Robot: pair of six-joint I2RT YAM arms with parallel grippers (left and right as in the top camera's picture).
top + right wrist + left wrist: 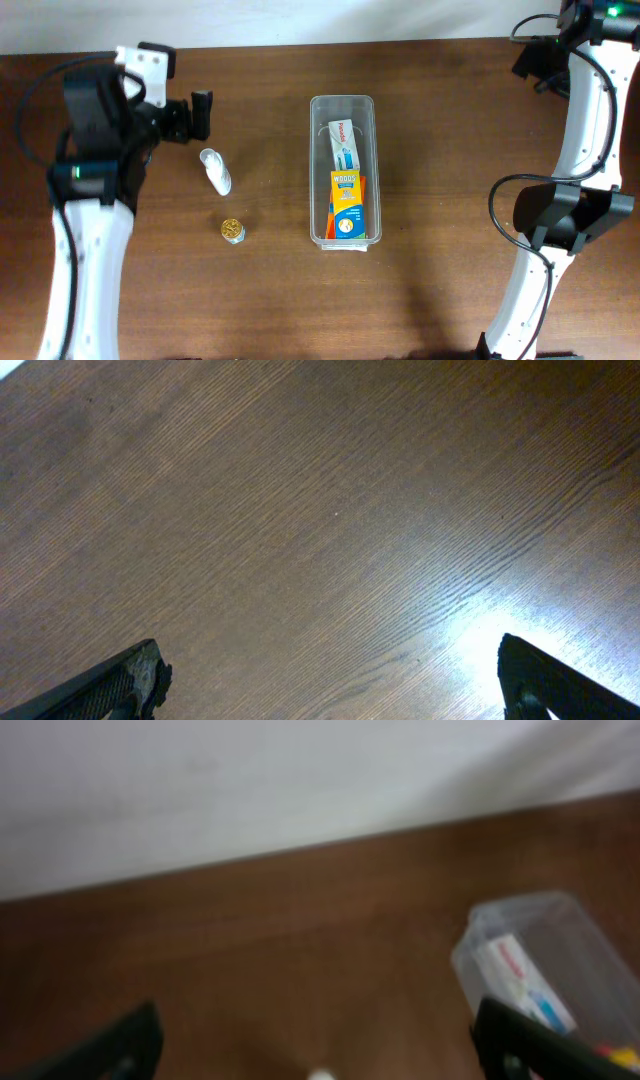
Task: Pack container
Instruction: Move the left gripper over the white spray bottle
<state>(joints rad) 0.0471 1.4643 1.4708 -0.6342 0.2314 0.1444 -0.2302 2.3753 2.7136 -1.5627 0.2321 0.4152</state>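
The container [315, 170], a long clear plastic bin, stands upright at the table's middle. Inside lie a white toothpaste box [344, 145] and an orange-and-yellow box [348, 205]. To its left on the wood lie a white tube [215, 171] and a small gold-lidded jar [232, 229]. My left gripper [190, 117] hovers open just beyond the tube, empty. In the left wrist view its dark fingers [120, 1045] stand wide apart, the tube's tip [320, 1074] shows low between them and the container [520, 908] lies at the right. My right gripper [330, 675] is open over bare wood.
The right arm [585, 110] rises along the table's right side, well away from the container. The left arm [90, 200] runs along the left edge. A white wall [250, 780] lies behind the table's far edge.
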